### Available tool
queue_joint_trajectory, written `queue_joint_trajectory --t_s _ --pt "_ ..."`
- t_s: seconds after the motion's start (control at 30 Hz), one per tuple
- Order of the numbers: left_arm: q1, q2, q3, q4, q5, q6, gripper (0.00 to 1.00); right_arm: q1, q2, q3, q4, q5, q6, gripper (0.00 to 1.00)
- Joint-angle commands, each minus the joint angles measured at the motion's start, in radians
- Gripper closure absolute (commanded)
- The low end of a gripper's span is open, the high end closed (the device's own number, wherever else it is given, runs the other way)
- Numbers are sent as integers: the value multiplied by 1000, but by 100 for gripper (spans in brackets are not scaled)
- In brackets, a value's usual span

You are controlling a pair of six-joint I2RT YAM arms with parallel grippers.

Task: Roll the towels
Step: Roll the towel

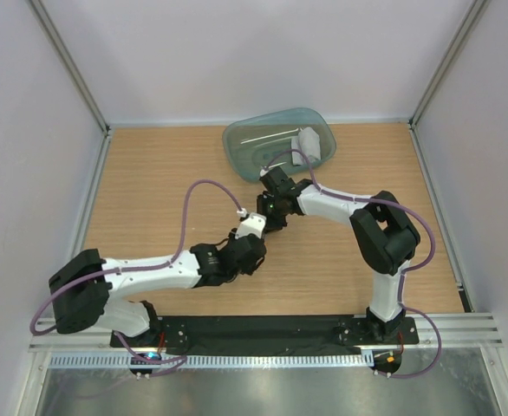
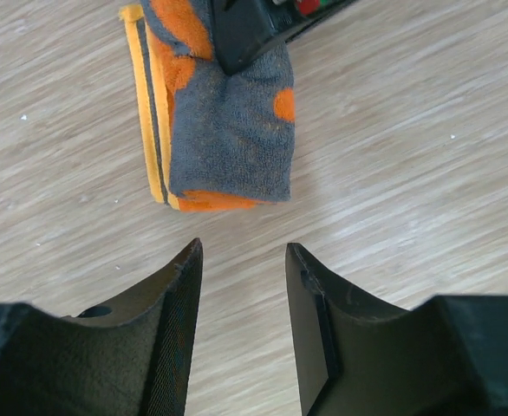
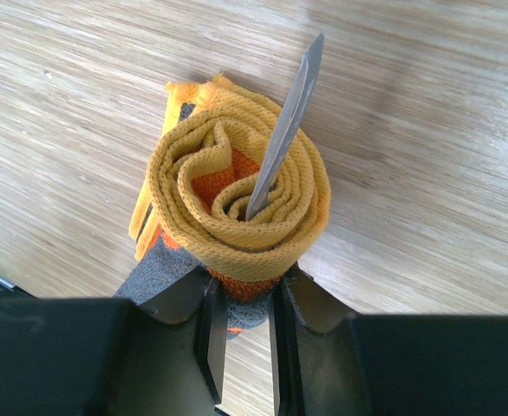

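The table [image 1: 150,182] was light wood-grain board. A translucent teal tray [image 1: 252,160] sat at its far edge, right of centre. A rolled yellow-orange towel [image 2: 228,147] lay on the bare wood near the middle, and a black base plate [image 1: 263,329] ran along the near edge.

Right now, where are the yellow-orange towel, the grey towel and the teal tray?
yellow-orange towel [image 3: 237,247]: right wrist view, outer layer of the rolled end.
grey towel [image 1: 310,143]: top external view, its middle, inside the tray.
teal tray [image 1: 258,149]: top external view, bare floor at its left.
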Motion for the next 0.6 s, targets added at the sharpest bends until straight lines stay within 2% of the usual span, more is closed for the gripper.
queue_joint_trajectory --t_s 0.0,0.2,0.37,0.47,0.57 --pt "-18 52 30 86 -116 50 55 8 5 23 -63 39 -33 83" --pt "-82 76 14 207 -161 108 56 11 -5 6 -60 19 -36 83" --pt "-99 63 11 284 -136 172 55 11 -12 -3 -54 12 -36 83" --pt "-98 103 31 277 -181 189 49 9 -18 -5 -54 8 -36 83" --pt "-81 178 47 284 -199 200 48 9 -20 -5 -52 0 -39 83"
